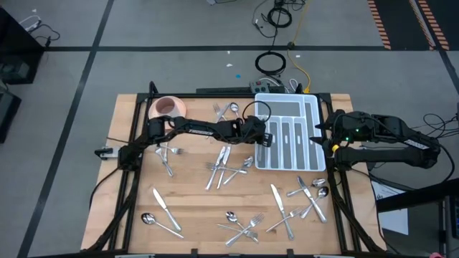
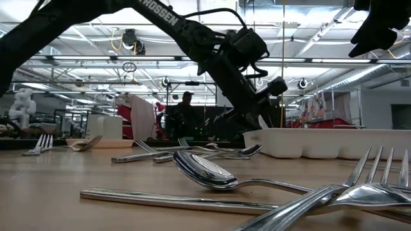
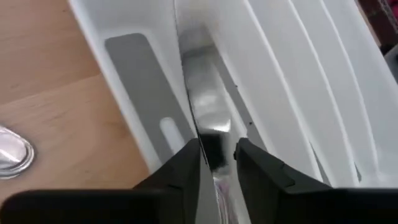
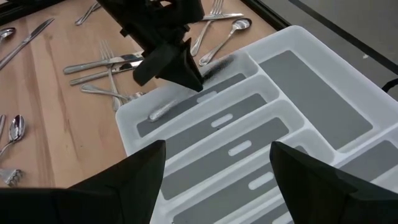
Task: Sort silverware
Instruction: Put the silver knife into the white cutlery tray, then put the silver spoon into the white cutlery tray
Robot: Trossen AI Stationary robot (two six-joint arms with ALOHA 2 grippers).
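1. Near the front table edge, loose silverware (image 1: 237, 226) lies scattered, with more pieces in the middle; almost all is unsorted
2. The left gripper (image 3: 217, 152) is over the white tray (image 1: 315, 115) at its left compartments; its fingers are partly apart around a knife (image 3: 208, 109) (they no longer grip it). I think the knife could catch a divider and tilt
3. The right gripper (image 4: 214, 165) waits beside the tray, fingers wide apart, holding nothing

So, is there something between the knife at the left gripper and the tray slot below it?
Nothing visible. The left gripper has opened around the knife, which lies with its blade already inside a slot of the white tray, by a divider wall.
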